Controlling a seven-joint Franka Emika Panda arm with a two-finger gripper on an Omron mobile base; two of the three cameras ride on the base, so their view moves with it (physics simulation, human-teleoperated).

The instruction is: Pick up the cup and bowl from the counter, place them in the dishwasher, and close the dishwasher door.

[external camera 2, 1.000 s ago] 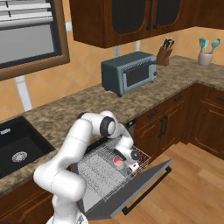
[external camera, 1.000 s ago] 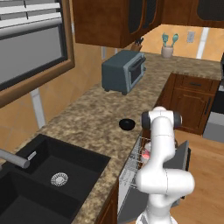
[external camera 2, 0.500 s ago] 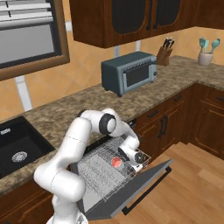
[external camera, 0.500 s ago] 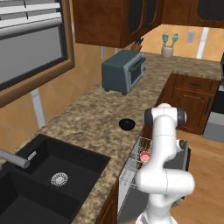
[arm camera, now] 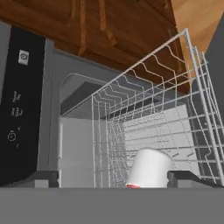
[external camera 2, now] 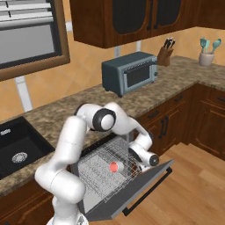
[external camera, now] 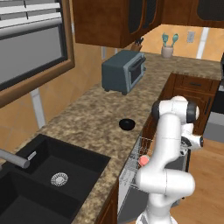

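The arm point(external camera 2: 72, 145) is white, round and smooth, like fat tubes. Its joints have dark grey rings. The gripper point(external camera 2: 143, 163) is white too.

We see the small reddish-pink and whitish cup point(external camera 2: 115, 167) sitting inside the white wire rack point(external camera 2: 103, 165) of the dishwasher point(arm camera: 52, 127), pulled out over the flat dark grey-black dishwasher door point(external camera 2: 145, 186), which hangs open and tilted down. The low, round, glossy black bowl point(external camera: 127, 124) rests upright on the speckled brown-and-tan granite counter point(external camera: 87, 118), near its front edge.
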